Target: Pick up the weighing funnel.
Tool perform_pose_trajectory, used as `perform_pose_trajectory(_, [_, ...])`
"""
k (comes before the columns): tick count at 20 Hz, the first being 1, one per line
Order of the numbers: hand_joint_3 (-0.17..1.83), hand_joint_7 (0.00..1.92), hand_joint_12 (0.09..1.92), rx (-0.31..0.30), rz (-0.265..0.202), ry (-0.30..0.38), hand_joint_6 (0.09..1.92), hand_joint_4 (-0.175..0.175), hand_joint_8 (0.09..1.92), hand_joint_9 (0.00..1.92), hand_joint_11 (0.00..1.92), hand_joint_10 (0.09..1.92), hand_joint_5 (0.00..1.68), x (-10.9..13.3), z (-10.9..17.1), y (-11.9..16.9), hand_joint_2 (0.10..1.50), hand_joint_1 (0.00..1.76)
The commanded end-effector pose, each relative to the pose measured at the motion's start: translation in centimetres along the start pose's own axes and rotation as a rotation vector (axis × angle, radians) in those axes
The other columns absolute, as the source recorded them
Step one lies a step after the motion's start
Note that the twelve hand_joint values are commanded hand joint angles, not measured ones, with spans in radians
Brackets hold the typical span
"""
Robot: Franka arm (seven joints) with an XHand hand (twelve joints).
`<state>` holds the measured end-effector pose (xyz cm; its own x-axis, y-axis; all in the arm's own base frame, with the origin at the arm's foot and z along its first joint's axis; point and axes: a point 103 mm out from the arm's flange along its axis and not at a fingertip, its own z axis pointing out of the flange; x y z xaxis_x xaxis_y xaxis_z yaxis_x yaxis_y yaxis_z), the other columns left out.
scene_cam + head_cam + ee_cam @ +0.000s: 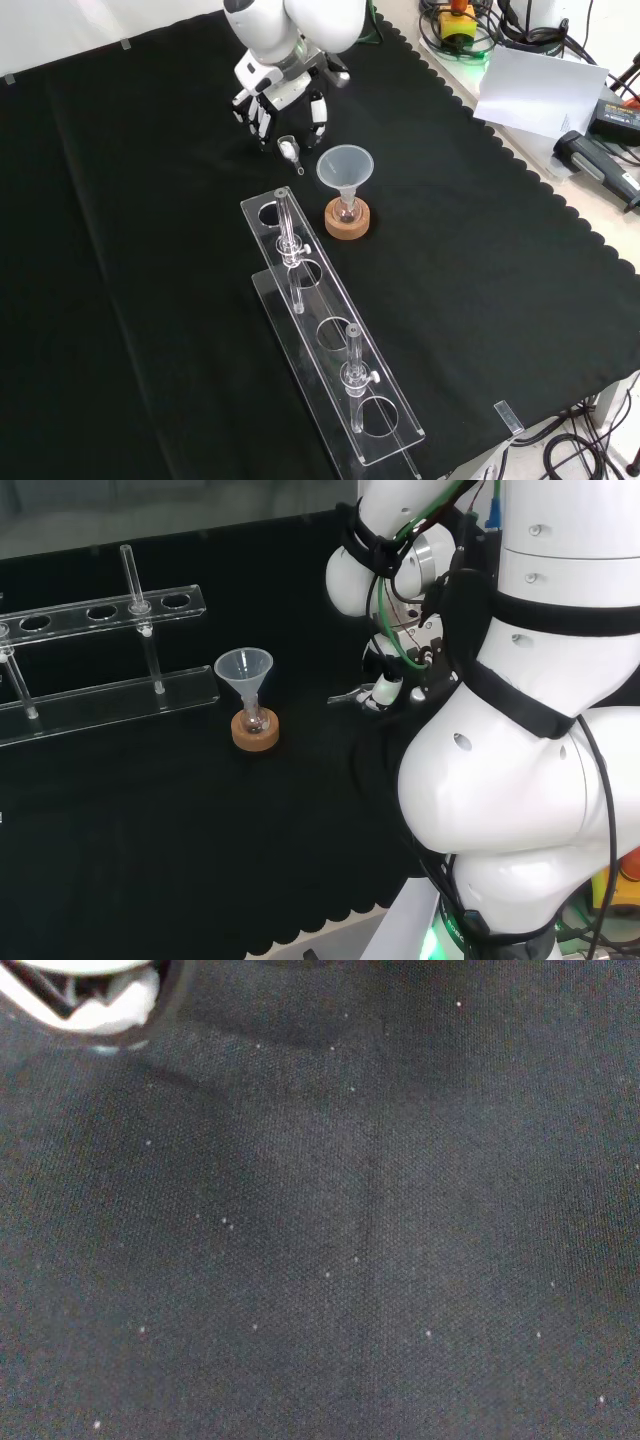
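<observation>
One small clear weighing funnel (289, 149) lies on the cloth just up-left of the large clear cone funnel (345, 168) in the front view, between the spread, uncurled fingers of the black-and-white hand (285, 95), so an off-centre closure would likely skid it away.

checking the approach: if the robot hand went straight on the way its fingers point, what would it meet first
Probably the weighing funnel: in the front view it lies on the black cloth just beyond the robot hand's fingertips. Depth is unclear; bare cloth could come first.
</observation>
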<state>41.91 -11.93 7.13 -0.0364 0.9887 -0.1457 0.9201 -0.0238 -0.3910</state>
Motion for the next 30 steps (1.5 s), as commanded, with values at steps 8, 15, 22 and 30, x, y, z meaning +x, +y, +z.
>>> perform_pose_trajectory(8, [0.65, 1.03, 1.25, 0.001, 0.001, 0.008, 0.4, 0.095, 0.27, 0.69, 0.0, 0.38, 0.72, -0.3, 0.1, 0.8, 0.46, 0.83])
perform_pose_trajectory(15, [0.65, 1.06, 1.25, -0.002, -0.003, 0.008, 0.43, 0.112, 0.28, 0.69, 0.0, 0.38, 0.78, -0.7, 0.5, 1.3, 0.47, 0.83])
perform_pose_trajectory(22, [0.65, 1.1, 1.26, -0.004, 0.001, 0.01, 0.47, 0.136, 0.29, 0.7, 0.0, 0.39, 0.87, -0.7, 0.4, 1.3, 0.47, 0.83])
perform_pose_trajectory(30, [0.65, 1.13, 1.26, -0.002, -0.003, 0.022, 0.5, 0.149, 0.3, 0.71, 0.0, 0.39, 0.91, -0.9, 0.5, 1.4, 0.47, 0.83])
